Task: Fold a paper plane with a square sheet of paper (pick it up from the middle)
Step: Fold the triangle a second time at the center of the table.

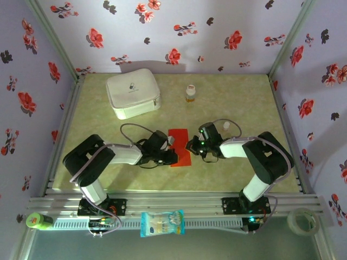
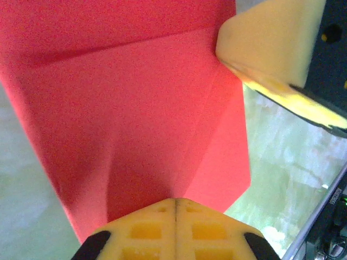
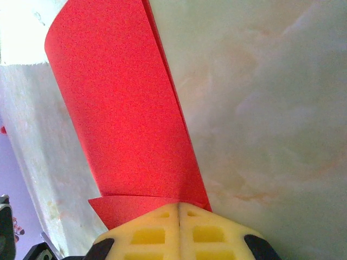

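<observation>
The sheet of red paper (image 1: 179, 142) lies folded into a narrow strip at the table's middle, between my two grippers. My left gripper (image 1: 172, 153) meets its near left edge. In the left wrist view the jaws are together at the left gripper (image 2: 174, 201), and they press on top of the creased paper (image 2: 135, 108). A pale finger (image 2: 265, 49) of the right gripper touches the middle of its right edge. My right gripper (image 1: 191, 145) holds the strip's right edge. In the right wrist view the right gripper (image 3: 179, 206) is shut on the layered paper (image 3: 124, 108).
A white zip case (image 1: 133, 92) stands at the back left and a small bottle (image 1: 190, 93) at the back centre. A blue-and-white snack packet (image 1: 162, 223), a tape roll (image 1: 303, 219) and a green object (image 1: 38, 220) sit by the front rail.
</observation>
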Robot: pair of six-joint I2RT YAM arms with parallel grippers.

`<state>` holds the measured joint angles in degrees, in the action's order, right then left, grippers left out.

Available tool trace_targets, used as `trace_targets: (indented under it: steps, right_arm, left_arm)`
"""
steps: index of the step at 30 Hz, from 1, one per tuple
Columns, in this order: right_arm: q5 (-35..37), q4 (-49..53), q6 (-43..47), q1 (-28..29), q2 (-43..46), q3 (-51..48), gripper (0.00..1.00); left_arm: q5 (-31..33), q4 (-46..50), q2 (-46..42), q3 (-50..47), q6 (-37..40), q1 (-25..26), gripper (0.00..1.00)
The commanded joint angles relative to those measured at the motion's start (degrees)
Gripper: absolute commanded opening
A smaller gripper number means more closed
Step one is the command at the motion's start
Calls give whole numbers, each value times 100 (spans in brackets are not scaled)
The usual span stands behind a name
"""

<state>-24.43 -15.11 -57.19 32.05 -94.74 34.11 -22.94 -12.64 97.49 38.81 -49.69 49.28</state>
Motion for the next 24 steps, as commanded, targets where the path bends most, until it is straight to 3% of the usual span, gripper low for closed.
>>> trace_targets:
  steps: [1, 12, 17, 24]
  right_arm:
    - [358, 563, 15, -6, -290, -192, 0]
    - [252, 434, 14, 21, -282, -146, 0]
    - [372, 1168, 420, 232, -139, 581, 4]
    - [590, 1505, 472, 381, 401, 917, 22]
  left_arm:
    - [-224, 422, -147, -380, -138, 29, 0]
    - [-223, 153, -1065, -1158, -342, 29, 0]
    - [-107, -159, -1971, -1296, -247, -126, 0]
    - [-93, 716, -1606, -152, 420, -556, 0]
